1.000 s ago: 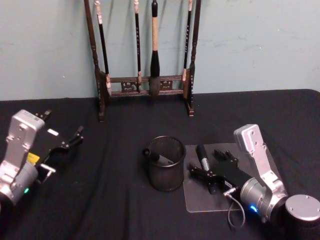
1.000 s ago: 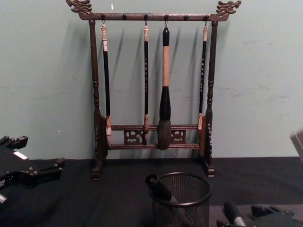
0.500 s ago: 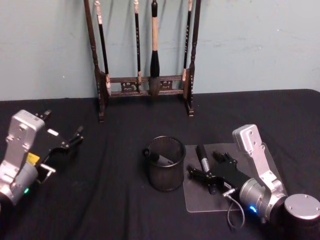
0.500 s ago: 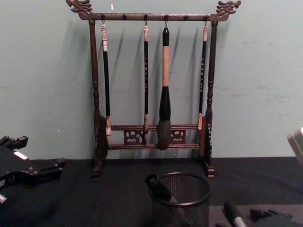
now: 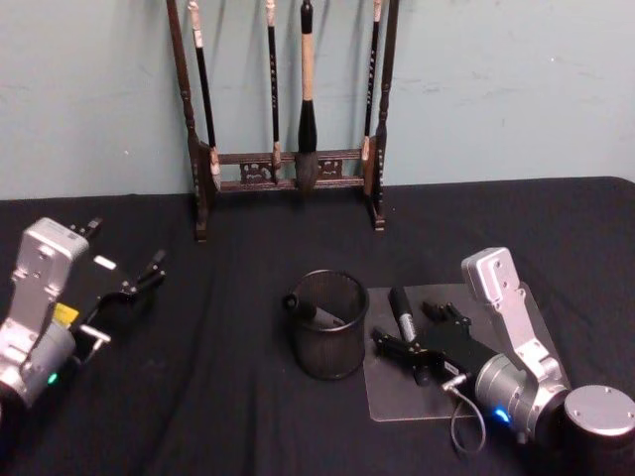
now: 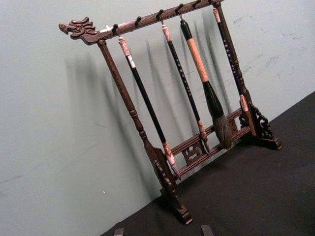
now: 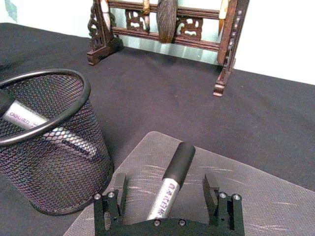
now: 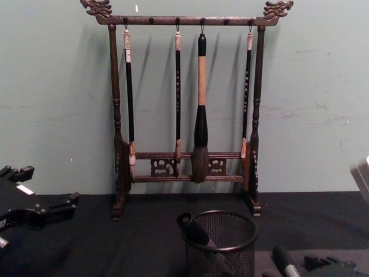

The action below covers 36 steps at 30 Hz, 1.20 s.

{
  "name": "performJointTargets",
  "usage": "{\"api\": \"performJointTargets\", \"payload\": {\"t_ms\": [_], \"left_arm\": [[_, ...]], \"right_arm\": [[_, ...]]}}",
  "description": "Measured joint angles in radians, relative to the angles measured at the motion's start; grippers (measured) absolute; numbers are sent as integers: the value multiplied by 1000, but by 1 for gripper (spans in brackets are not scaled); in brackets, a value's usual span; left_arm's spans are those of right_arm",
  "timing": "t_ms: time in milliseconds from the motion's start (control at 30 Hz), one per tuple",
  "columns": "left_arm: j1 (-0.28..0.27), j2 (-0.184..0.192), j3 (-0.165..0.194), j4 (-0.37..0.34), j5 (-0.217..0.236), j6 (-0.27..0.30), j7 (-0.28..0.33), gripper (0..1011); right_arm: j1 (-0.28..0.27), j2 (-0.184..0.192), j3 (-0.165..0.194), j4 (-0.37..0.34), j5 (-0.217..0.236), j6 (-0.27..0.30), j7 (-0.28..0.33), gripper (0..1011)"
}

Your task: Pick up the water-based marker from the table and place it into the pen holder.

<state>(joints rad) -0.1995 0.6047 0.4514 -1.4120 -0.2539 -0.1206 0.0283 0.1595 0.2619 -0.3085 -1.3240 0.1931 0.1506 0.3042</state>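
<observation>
A black-capped, grey-barrelled water-based marker point(image 5: 402, 309) lies flat on a translucent grey mat point(image 5: 397, 397), lower right of the head view. Its long axis runs near to far, cap toward the frame's top. The right gripper point(image 7: 165, 181) straddles it, fingers spread apart, not clamping. A round black wire-mesh pen holder point(image 5: 327, 342) stands just left. At the left edge, the left gripper point(image 5: 127, 244) hangs spread above the black cloth table point(image 5: 218, 397).

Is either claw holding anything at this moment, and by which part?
Nothing is held. The right claw is open, straddling the marker on the mat with gaps both sides. The left claw, parked at left, is open and empty.
</observation>
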Motion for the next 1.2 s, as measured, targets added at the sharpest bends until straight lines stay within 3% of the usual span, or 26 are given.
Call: {"api": "performJointTargets", "payload": {"t_ms": [100, 333, 833, 900, 933, 1200], "left_arm": [[0, 0, 0, 0, 0, 0, 0, 1009], [0, 0, 0, 0, 0, 0, 0, 1009], [0, 0, 0, 0, 0, 0, 0, 1009], [0, 0, 0, 0, 0, 0, 0, 1009], [0, 0, 0, 0, 0, 0, 0, 1009], [0, 0, 0, 0, 0, 0, 0, 1009]], "right_arm": [[0, 0, 0, 0, 0, 0, 0, 993], [0, 0, 0, 0, 0, -1, 0, 860], [-1, 0, 0, -1, 0, -1, -1, 361], [-1, 0, 0, -1, 0, -1, -1, 333], [0, 0, 0, -1, 0, -1, -1, 262], [-1, 0, 0, -1, 0, -1, -1, 213]]}}
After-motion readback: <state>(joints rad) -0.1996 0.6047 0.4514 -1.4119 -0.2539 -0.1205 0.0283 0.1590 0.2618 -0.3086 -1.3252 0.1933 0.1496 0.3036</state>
